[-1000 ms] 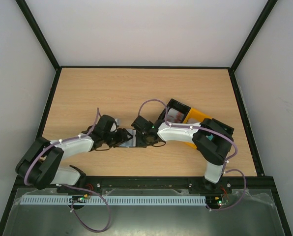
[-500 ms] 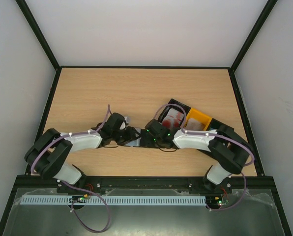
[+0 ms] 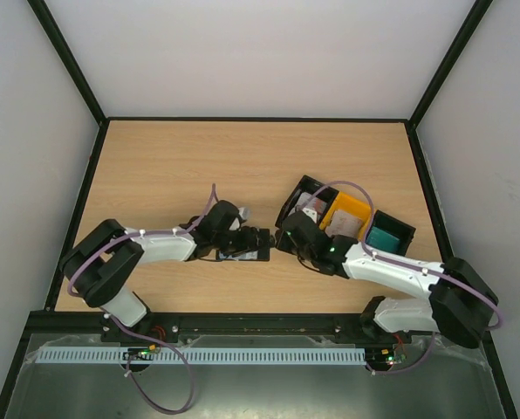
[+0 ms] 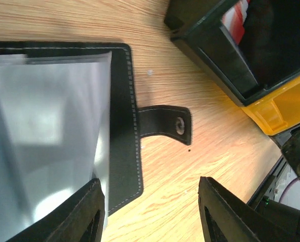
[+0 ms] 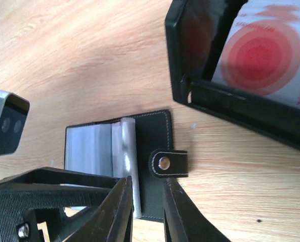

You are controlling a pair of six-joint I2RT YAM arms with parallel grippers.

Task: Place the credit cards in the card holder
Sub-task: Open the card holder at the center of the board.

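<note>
The card holder [image 3: 242,252] lies open on the table, its pale sleeves up and its clasp tab [image 4: 163,126] pointing right. My left gripper [image 4: 150,194] is open: one finger [image 4: 87,214] sits over the sleeves, the other over bare wood. Just right of the holder, my right gripper [image 5: 147,187] hovers above its black flap [image 5: 152,136]. Its jaws are narrowly apart with nothing between them. A red-and-white credit card [image 5: 260,55] lies in the black bin [image 3: 297,194]. A teal card [image 3: 384,237] lies in the far right bin.
Three joined bins sit right of the holder: black, yellow [image 3: 347,209], and black [image 3: 401,229]. The near wall of the first black bin [image 5: 240,108] is close to my right gripper. Black frame rails edge the table [image 3: 155,166].
Both arms have stretched out to the right. The right arm's elbow has dropped toward the near edge, and its gripper has moved up and right from the holder's right edge.
</note>
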